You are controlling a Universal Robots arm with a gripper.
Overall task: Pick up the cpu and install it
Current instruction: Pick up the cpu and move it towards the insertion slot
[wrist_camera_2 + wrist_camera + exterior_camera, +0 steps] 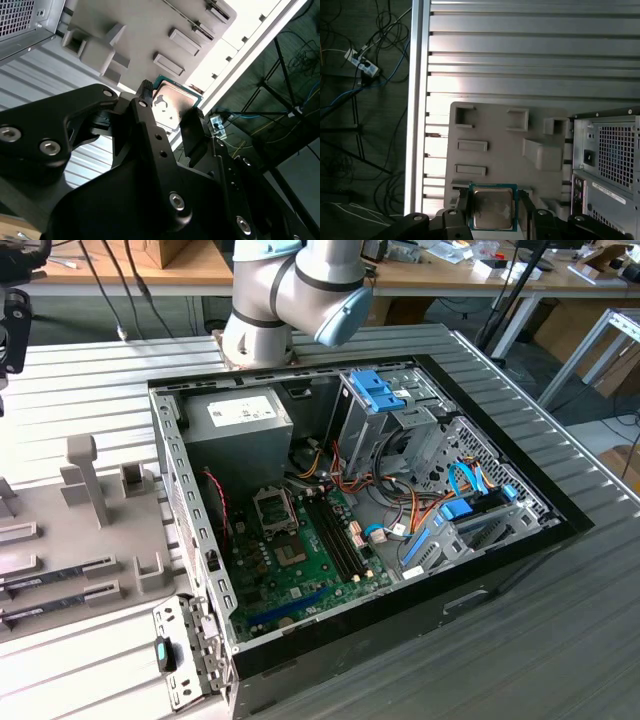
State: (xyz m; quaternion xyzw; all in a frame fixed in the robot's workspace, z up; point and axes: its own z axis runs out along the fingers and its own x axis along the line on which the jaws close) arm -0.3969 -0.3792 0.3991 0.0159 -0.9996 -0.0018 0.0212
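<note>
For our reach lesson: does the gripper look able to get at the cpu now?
Likely yes: the cpu sits between the jaws of the gripper, seemingly clamped, above the grey tray.

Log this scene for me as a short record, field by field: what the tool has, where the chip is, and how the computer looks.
tool: shut on the cpu chip, a finger at each of two opposite edges
cpu chip: silvery top faces the camera in both wrist views; held up, with the grey tray behind it
grey tray: on the ribbed table, beside the computer case
computer case: side open, green board exposed
socket: black frame on the board; chip not yet in it
</note>
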